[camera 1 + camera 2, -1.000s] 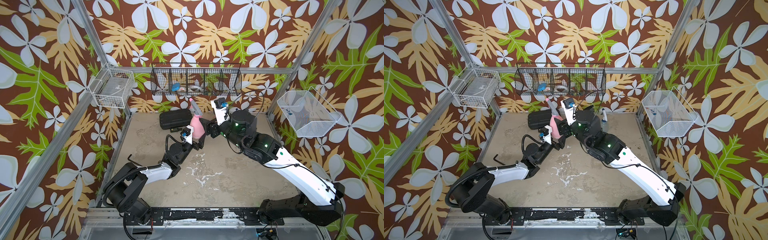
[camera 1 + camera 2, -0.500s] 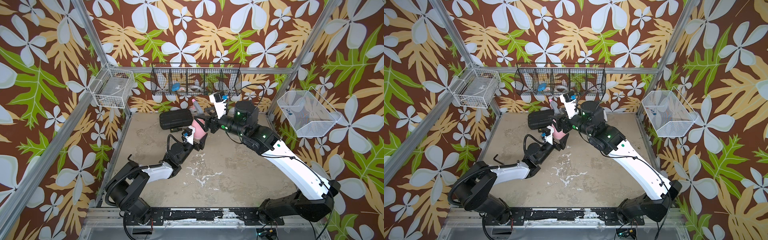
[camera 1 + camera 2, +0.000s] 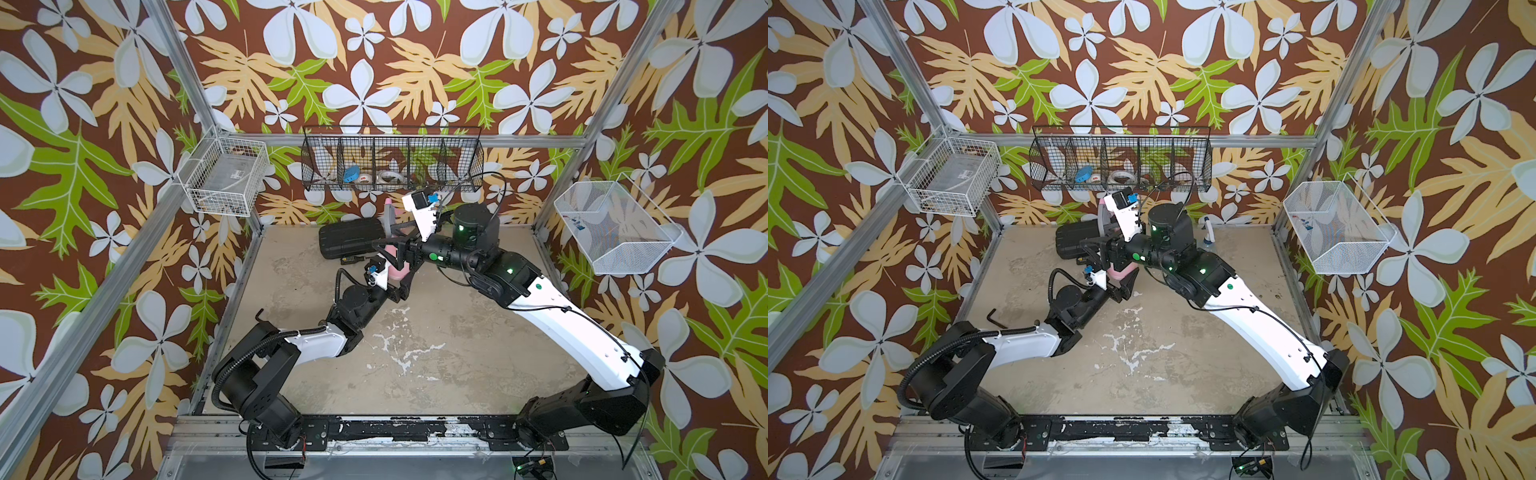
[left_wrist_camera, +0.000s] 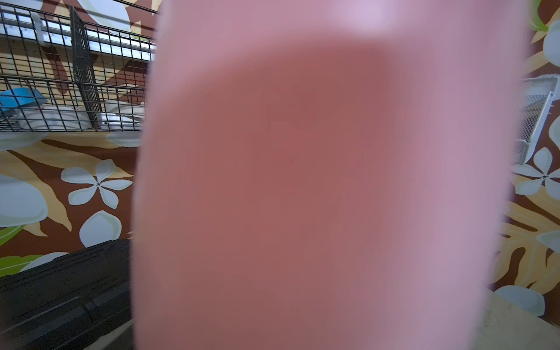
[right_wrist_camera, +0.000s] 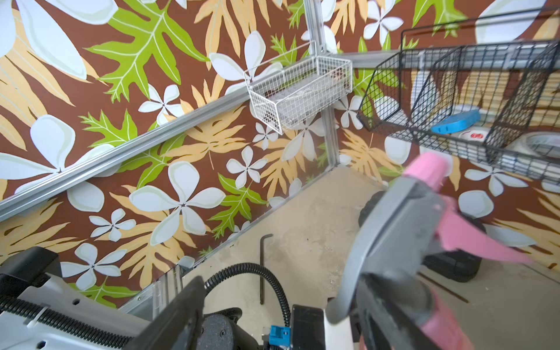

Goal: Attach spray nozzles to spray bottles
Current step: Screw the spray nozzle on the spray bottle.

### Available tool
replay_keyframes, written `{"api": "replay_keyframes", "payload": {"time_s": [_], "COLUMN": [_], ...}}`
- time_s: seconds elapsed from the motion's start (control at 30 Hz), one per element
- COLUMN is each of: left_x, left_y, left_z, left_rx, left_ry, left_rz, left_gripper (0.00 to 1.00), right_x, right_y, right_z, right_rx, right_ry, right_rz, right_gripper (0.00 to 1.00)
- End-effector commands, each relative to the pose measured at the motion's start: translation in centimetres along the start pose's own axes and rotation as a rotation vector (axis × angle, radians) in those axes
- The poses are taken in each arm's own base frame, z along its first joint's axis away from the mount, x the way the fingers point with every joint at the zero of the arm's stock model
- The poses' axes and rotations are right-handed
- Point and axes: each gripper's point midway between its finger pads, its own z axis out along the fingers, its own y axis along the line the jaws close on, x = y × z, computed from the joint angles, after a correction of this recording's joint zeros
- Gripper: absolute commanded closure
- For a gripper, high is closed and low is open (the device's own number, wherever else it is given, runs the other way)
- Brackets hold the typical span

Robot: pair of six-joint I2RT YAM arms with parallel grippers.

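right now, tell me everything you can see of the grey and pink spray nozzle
The grey-and-pink spray nozzle has a grey plastic body, a pink tip and a pink trigger. It sits atop the pink bottle, tip toward the back wall. One finger of the open right end effector is right beside it; contact is unclear. Its dip tube is hidden.

What I can count in my work cell, placed from the black case.

One black case. Two spray bottles: a pink bottle just by the case's front right corner and a clear bluish bottle well to its right. Two sprayer heads: a grey-and-pink nozzle at the pink bottle's top and a pale nozzle, too small to see well, on the clear one. One screwdriver just in front of the case. One hex key well to its front left. Three wall baskets above it: white basket, black basket, mesh basket.
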Motion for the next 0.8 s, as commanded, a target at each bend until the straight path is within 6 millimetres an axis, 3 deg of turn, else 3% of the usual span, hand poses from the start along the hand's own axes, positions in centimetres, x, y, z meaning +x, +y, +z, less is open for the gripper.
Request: {"api": "replay_keyframes", "payload": {"time_s": [0.0, 0.1, 0.3, 0.43, 0.63, 0.77], "left_x": [-0.9, -0.8, -0.5, -0.2, 0.9, 0.8], "left_y": [0.0, 0.1, 0.0, -1.2, -3.8, -3.8], "left_z": [0.1, -0.1, -0.3, -0.9, -1.7, -1.6], "left_rx": [0.000, -0.003, 0.003, 0.076, 0.259, 0.291], "left_ry": [-0.029, -0.027, -0.020, -0.005, 0.045, 0.048], "left_rz": [-0.002, 0.005, 0.034, 0.091, 0.130, 0.085], "left_gripper": [0.50, 0.50, 0.49, 0.48, 0.45, 0.45], "right_x": [-0.7, -0.9, -2.4, -4.0, -5.3, -4.4], "right_y": [-0.3, -1.7, -1.8, -3.7, -6.5, -6.1], "right_z": [0.2, -0.6, -3.7, -5.4, -4.9, -3.7], "right_rx": [0.028, 0.115, 0.182, 0.236, 0.132, 0.039], "right_ry": [-0.015, -0.034, -0.097, -0.107, -0.089, -0.046], "right_rz": [0.017, 0.012, -0.063, -0.098, -0.056, -0.018], "right_gripper": [0.24, 0.24, 0.23, 0.20, 0.17, 0.17]}}
